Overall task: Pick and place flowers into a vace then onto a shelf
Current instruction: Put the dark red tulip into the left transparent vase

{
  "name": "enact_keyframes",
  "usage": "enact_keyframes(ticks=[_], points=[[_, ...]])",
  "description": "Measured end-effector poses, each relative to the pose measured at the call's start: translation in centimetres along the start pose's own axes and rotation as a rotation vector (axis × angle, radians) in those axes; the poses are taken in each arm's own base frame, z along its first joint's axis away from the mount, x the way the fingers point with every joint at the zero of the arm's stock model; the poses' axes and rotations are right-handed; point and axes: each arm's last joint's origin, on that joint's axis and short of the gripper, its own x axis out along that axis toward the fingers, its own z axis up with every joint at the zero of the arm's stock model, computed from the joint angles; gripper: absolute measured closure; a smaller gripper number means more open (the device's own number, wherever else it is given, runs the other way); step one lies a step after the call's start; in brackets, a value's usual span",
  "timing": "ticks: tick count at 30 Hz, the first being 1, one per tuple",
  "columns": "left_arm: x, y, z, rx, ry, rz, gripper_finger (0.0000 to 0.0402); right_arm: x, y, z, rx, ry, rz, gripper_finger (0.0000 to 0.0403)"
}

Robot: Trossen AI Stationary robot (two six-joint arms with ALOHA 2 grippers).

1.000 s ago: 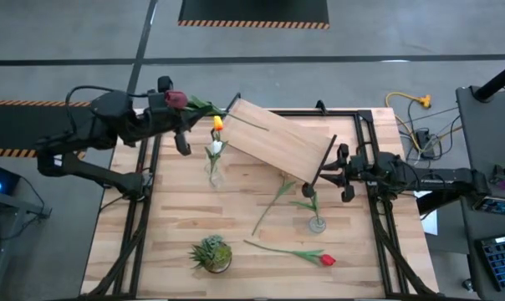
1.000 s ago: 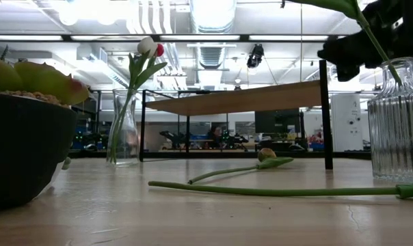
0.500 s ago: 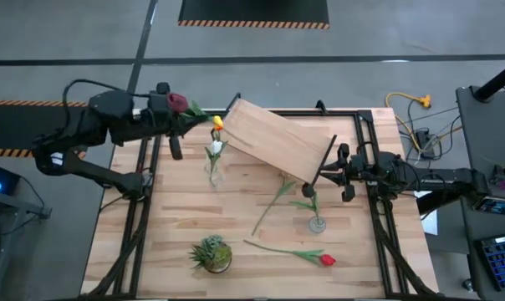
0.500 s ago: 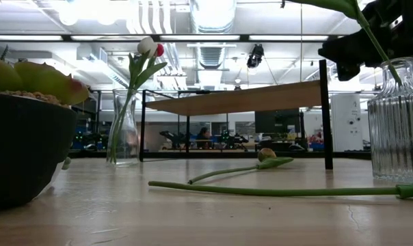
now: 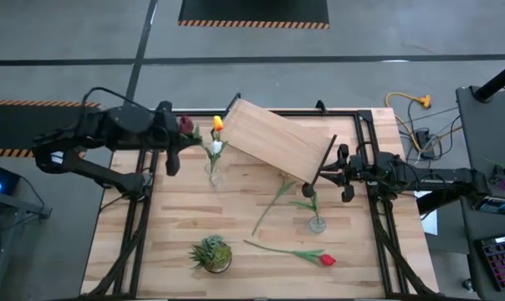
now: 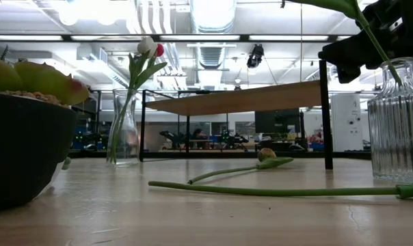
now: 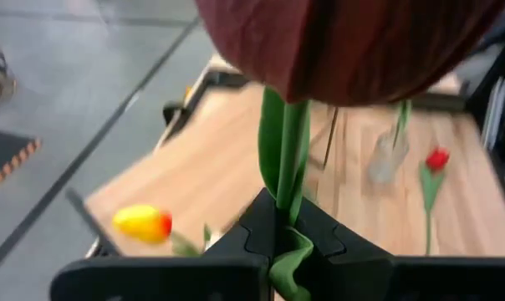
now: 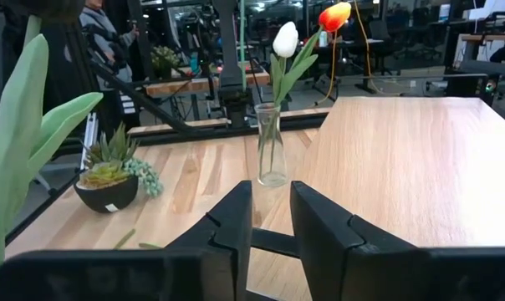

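My left gripper [image 5: 177,134] [image 7: 283,238] hovers over the table's far left corner, shut on a dark maroon tulip [image 5: 186,125] [image 7: 353,42]. Just to its right a clear vase [image 5: 212,173] [image 6: 124,130] holds a yellow tulip [image 5: 217,124] and a white tulip [image 5: 216,147]. The wooden shelf [image 5: 282,138] stands skewed on black legs. A ribbed vase [image 5: 318,223] [image 6: 396,130] holds one green stem. A red tulip [image 5: 323,259] and another tulip [image 5: 273,201] lie flat on the table. My right gripper [image 5: 346,171] [image 8: 271,221] waits mostly shut beside the shelf's right end. My left gripper pinches the maroon tulip's stem [image 7: 284,196] between its two fingers, a short way below the head, with a green leaf [image 7: 290,267] caught in the same pinch. The fingers lie across the stem. The flower is lifted clear of the table.
A small potted plant [image 5: 212,253] [image 6: 22,123] stands near the table's near edge. The shelf's black legs [image 6: 324,116] rise mid-table. The lying tulips' stems [image 6: 275,190] cross the table's middle. Bare wood shows on the near left part.
My left gripper has turned at the wrist and drawn back, bringing the maroon tulip's head toward the table's near edge, closer to the clear vase. The tulip stays held. The right arm and the other flowers have kept still.
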Motion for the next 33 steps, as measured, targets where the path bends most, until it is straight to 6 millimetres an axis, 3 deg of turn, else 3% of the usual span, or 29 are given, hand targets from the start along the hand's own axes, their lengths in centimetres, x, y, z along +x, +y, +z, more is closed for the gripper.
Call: enact_keyframes(ticks=[16,25,33], points=[[0.4,0.4,-1.5,0.053,0.135,0.124,0.0401,0.0,0.0,-0.1,0.003,0.007,-0.002,0.0337],[2.3,0.0,-3.3,0.074,0.219,0.132,0.0401,0.0,0.0,-0.1,0.004,0.007,-0.002,0.0331],[5.1,-0.5,-5.5,0.1,0.244,0.151,0.0401,0.0,0.0,-0.1,0.004,0.008,-0.001,0.0329]])
